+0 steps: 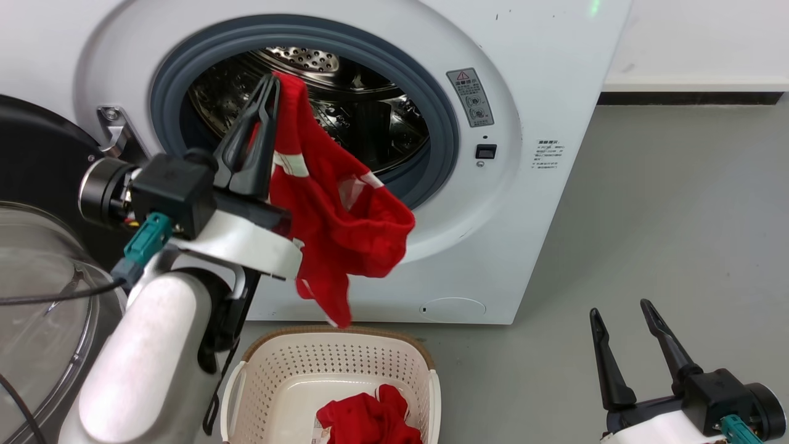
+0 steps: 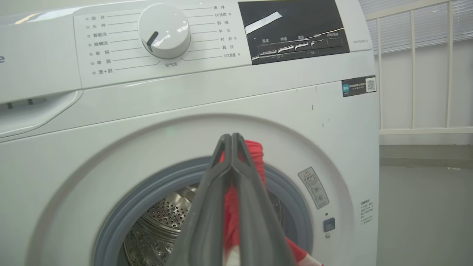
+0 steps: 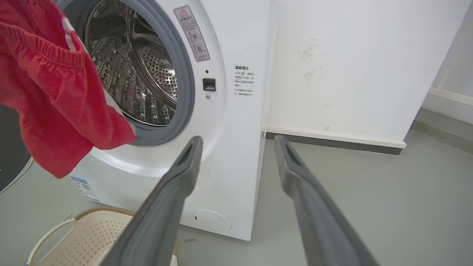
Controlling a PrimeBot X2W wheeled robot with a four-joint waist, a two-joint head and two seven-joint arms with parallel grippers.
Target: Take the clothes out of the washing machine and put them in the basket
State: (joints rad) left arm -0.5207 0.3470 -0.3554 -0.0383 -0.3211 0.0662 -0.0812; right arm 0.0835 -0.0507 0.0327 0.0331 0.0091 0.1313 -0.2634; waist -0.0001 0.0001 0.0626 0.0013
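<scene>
Grey floor (image 1: 647, 246) is seen around the washer (image 1: 542, 74) in the head view. A red garment (image 1: 339, 216) is clamped by the left claw (image 1: 271, 80) before the porthole and hangs below it, hem just above the far rim of the basket (image 1: 336, 333). Released here, it could be caught on that rim or dropped short. In the left wrist view, the fingers (image 2: 207, 207) are pressed onto the cloth. In the right wrist view, the right claw (image 3: 237, 138) is spread, empty.

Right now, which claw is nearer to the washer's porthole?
Left. The left claw is at the porthole, shut on a red garment; the right claw is open, low and to its right.
</scene>
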